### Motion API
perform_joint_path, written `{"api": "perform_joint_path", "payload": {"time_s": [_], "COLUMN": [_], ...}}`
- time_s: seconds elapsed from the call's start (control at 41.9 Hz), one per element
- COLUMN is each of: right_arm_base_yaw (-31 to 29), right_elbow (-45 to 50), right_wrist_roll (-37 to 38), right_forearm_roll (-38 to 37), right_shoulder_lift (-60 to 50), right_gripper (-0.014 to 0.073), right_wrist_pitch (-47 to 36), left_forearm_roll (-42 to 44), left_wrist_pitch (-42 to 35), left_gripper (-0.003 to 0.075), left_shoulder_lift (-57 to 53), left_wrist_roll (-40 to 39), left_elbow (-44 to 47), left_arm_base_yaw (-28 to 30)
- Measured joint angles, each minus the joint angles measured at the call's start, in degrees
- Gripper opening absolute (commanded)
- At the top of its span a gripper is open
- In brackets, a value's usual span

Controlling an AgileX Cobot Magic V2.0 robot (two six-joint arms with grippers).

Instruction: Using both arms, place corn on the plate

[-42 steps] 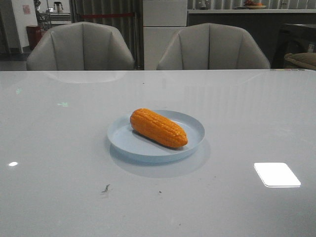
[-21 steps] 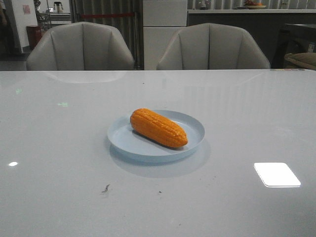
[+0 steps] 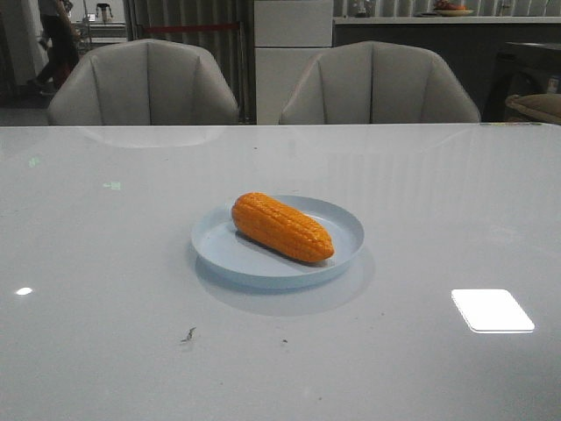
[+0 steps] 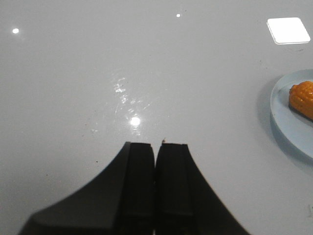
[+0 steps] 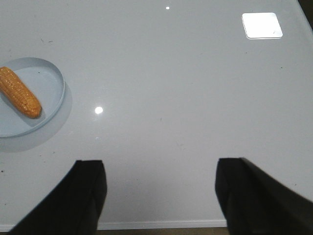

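From the front you see the corn (image 3: 282,228) lying diagonally on the plate (image 3: 344,224), no arms in frame. Your left wrist view adds the left gripper (image 4: 156,161) pressed closed, empty; the corn looks cropped there. Right wrist: right gripper (image 5: 161,188) spread wide, empty.

Front view faces forward, wrist views downward, all sharing plate (image 3: 277,243)

Evenly lit, mostly clear throughout. Overhead light mirrored on the glossy table (image 3: 105,263) as a bright rectangular glare patch (image 3: 492,310) and small pinpoint highlights. Soft shadow under the plate (image 3: 346,230), toward the camera. Background chairs (image 3: 145,83) clearly visible. Black fingers (image 4: 139,191) underexposed, near-featureless in wrist views.
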Motion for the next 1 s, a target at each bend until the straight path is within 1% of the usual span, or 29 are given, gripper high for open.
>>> {"api": "perform_joint_path", "payload": {"time_s": [0.072,0.143,0.286,0.405,0.548,0.668,0.834,0.882,1.001], "right_arm_base_yaw": [0.0,0.0,0.0,0.0,0.0,0.0,0.0,0.0,0.0], "right_elbow": [0.0,0.0,0.0,0.0,0.0,0.0,0.0,0.0,0.0], "right_wrist_roll": [0.0,0.0,0.0,0.0,0.0,0.0,0.0,0.0,0.0], "right_forearm_roll": [0.0,0.0,0.0,0.0,0.0,0.0,0.0,0.0,0.0], "right_shoulder_lift": [0.0,0.0,0.0,0.0,0.0,0.0,0.0,0.0,0.0], "right_gripper": [0.0573,0.0573,0.0573,0.0573,0.0573,0.0573,0.0573,0.0573,0.0573], "right_wrist_pitch": [0.0,0.0,0.0,0.0,0.0,0.0,0.0,0.0,0.0], "left_forearm_roll": [-0.82,-2.5,-4.58,-5.96,-7.07,-7.17,-7.17,-7.17,-7.59], "left_wrist_pitch": [-3.32,-7.37,-17.17,-24.03,-29.72,-31.87,-32.19,-29.89,-28.57], "left_gripper": [0.009,0.009,0.009,0.009,0.009,0.009,0.009,0.009,0.009], "left_shoulder_lift": [-2.17,-5.11,-12.37,-18.49,-26.24,-33.16,-44.91,-47.59,-48.43], "left_wrist_roll": [0.31,2.2,5.29,5.89,5.98,6.03,6.03,6.03,6.11], "left_elbow": [2.81,6.3,14.92,21.77,29.38,35.12,43.19,43.88,43.88], "left_arm_base_yaw": [0.0,0.0,0.0,1.69,4.58,5.22,5.26,5.26,5.26]}}
